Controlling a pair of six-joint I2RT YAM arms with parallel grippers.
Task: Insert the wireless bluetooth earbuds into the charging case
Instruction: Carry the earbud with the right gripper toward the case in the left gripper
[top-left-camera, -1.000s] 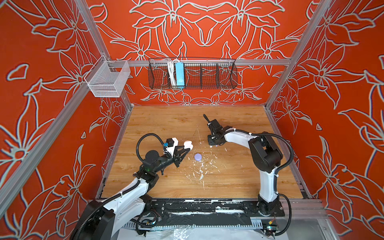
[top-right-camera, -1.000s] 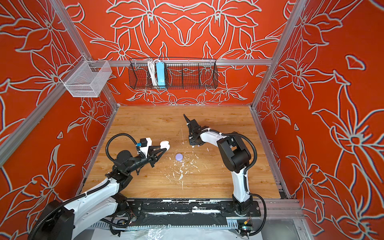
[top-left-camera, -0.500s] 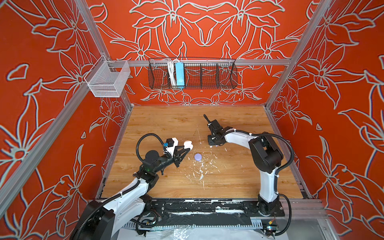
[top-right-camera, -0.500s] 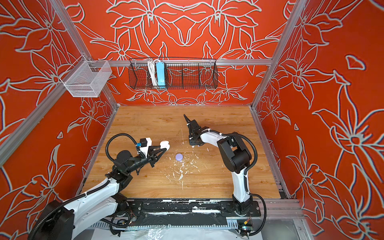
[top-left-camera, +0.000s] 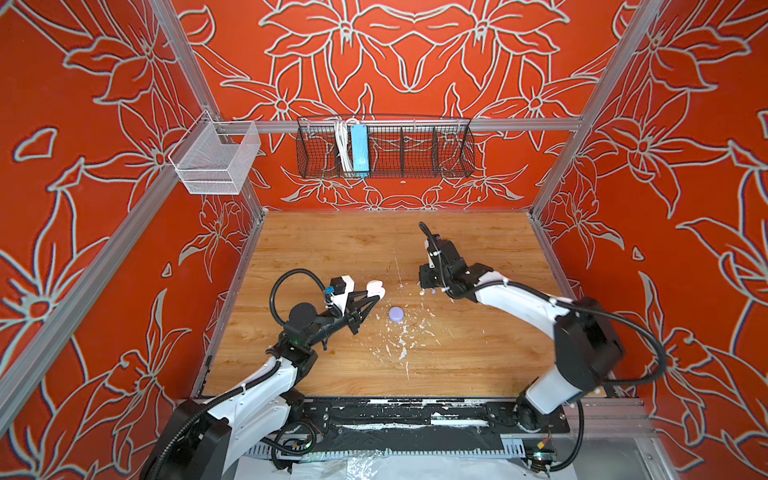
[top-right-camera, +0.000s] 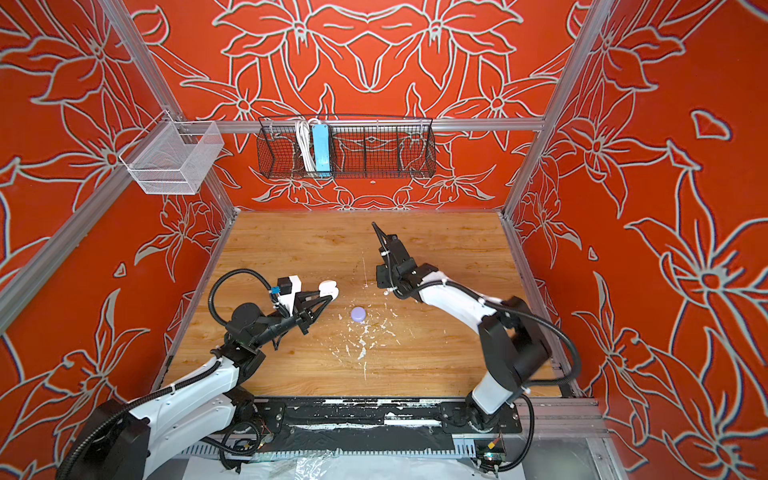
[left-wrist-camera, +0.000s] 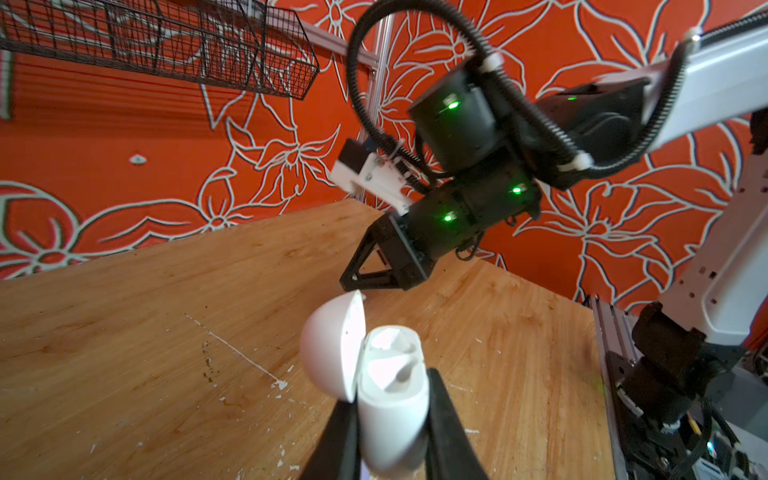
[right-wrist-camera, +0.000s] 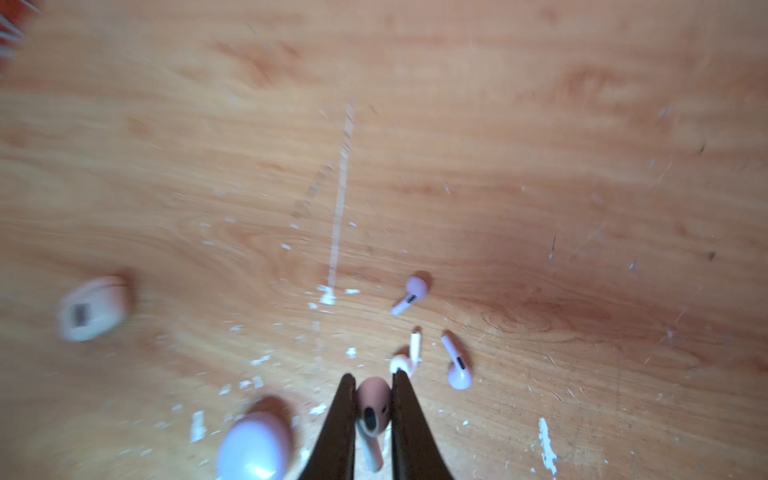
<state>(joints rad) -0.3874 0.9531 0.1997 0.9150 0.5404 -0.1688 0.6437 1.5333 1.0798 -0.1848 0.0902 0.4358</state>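
Left pincer (left-wrist-camera: 390, 390): clenched on the open white charging case (left-wrist-camera: 392, 432), sockets empty.
Right pincer (right-wrist-camera: 372, 374): grasping one earbud (right-wrist-camera: 372, 405).
Loose earbuds (right-wrist-camera: 411, 293): three on the surface (top-left-camera: 478, 353), two o'clock from the lavender case (top-left-camera: 396, 313).
Progress: none inserted yet.

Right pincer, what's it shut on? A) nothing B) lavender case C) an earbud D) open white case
C: the right wrist view shows the right pincer closed on an earbud, its head pinched between the jaws.
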